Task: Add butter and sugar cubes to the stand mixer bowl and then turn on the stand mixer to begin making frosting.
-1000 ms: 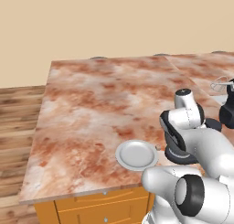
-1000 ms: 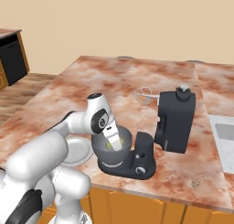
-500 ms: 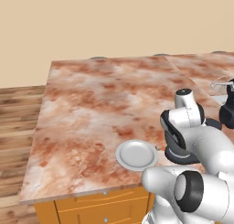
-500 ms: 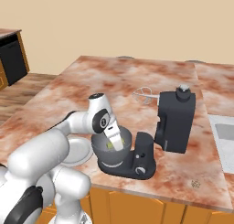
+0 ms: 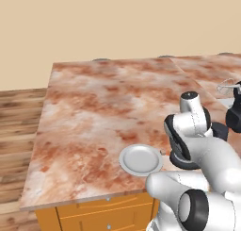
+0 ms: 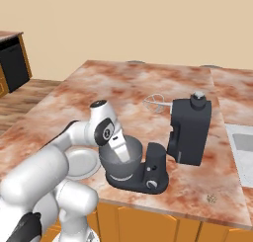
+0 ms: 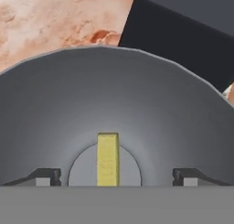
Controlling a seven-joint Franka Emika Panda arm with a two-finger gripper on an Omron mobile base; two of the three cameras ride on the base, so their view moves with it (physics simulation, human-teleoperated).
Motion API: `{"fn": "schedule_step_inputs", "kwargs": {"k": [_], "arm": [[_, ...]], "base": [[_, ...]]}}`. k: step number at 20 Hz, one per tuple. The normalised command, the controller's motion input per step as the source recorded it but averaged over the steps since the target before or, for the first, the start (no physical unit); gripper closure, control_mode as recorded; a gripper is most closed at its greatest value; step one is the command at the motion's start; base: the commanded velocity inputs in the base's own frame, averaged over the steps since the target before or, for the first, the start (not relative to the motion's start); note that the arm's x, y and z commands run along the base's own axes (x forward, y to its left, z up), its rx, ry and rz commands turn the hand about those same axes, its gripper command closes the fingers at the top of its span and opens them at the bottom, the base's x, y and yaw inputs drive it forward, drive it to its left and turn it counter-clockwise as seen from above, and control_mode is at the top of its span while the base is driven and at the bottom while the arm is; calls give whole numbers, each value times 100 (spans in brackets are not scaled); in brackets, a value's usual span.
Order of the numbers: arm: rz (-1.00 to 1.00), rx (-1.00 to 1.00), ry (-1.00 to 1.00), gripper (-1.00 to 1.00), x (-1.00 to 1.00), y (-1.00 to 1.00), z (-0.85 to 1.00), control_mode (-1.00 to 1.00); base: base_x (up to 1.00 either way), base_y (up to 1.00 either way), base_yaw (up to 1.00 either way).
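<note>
Counter [image 6: 123, 88]: marbled red-brown, seen across mid frame.
Stand mixer [image 6: 185, 132]: black, head tilted back, placed right of centre.
Stand mixer bowl [image 6: 129, 159]: grey, seated on mixer base, lower centre.
Plate [image 5: 140, 160]: set lower centre.
Gripper [image 7: 116, 177]: fingers spread wide, lowered into bowl.
Butter [image 7: 108, 159]: yellow strip, laid on bowl bottom, lower centre, untouched by fingertips.

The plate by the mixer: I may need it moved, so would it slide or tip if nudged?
The plate looks flat, shallow and smooth, lying on polished-looking counter, so it would probably slide, not tip. Its thin low rim may be awkward to pinch. It sits near the counter's front edge, so a push that way risks dropping it.
</note>
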Motion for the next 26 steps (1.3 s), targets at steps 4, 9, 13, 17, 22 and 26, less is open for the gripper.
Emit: {"fn": "schedule_step_inputs", "kwargs": {"k": [4, 9, 13, 17, 22, 26], "arm": [[0, -3, -9, -100, -10, 32, 49, -100], [0, -1, 0, -100, -1, 51, 41, -100], [0, 0, 0, -100, 0, 66, 29, -100], [-4, 0, 0, -100, 0, 74, 14, -100], [-7, -4, 0, -100, 0, 60, -3, -100], [-8, -7, 0, -100, 0, 8, -20, -100]], "base": [[0, 0, 0], [0, 0, 0], [0, 0, 0], [0, 0, 0], [0, 0, 0], [0, 0, 0]]}}
